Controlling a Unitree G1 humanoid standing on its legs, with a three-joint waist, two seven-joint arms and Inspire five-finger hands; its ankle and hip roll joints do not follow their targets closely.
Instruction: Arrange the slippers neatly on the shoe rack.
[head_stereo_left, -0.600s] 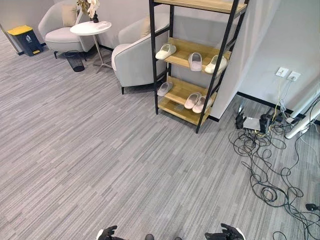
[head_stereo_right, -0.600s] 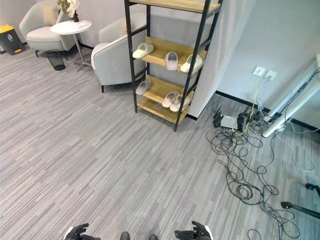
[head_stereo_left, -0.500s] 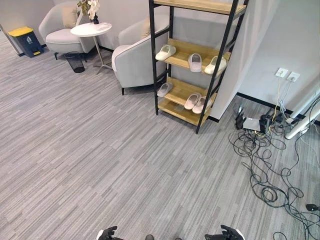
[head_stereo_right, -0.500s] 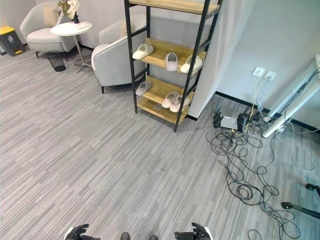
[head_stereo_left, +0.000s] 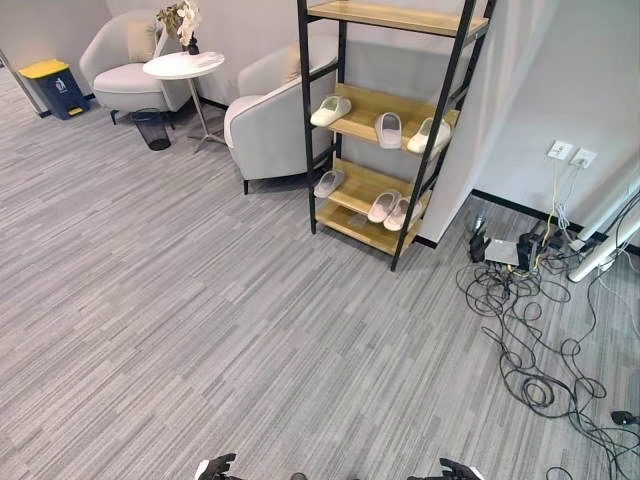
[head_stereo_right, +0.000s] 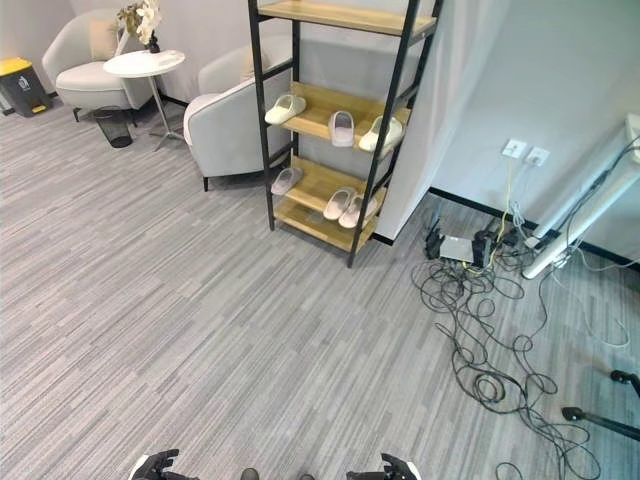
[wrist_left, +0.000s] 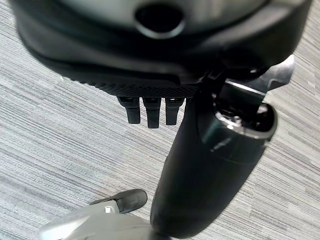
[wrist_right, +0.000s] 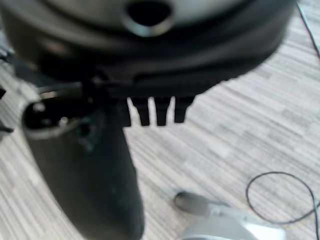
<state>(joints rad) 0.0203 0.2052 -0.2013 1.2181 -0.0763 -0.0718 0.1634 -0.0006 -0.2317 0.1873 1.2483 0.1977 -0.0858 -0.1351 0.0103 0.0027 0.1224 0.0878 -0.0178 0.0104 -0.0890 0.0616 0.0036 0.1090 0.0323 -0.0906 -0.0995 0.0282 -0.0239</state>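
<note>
Left eye view, read left to right: a yellow-lidded bin (head_stereo_left: 50, 84), a light armchair (head_stereo_left: 120, 62), a round side table (head_stereo_left: 183, 66) with a dark wastebasket (head_stereo_left: 151, 128) beneath it, a second armchair (head_stereo_left: 268, 128), then the shoe rack (head_stereo_left: 385, 130), with loose floor cables (head_stereo_left: 525, 330) and wall sockets (head_stereo_left: 565, 154) further right.

Slippers: 6 are on the rack. On the middle shelf, slipper 1 (head_stereo_left: 331, 109) lies angled at the left, slipper 2 (head_stereo_left: 388, 129) sits centrally and slipper 3 (head_stereo_left: 428, 134) is at the right, all apart. On the lower shelf, a single slipper (head_stereo_left: 329, 182) lies alone at the left, while a pair (head_stereo_left: 392, 208) sits side by side.

Hands: the left hand (head_stereo_left: 216, 467) and right hand (head_stereo_left: 452, 470) hang low, well apart from the rack. Each wrist view shows fingers hanging straight and relaxed over bare carpet, holding nothing.

Assessment: no slipper remains on the floor. Pairing and alignment appear unfinished; the rack has yet to be approached.
</note>
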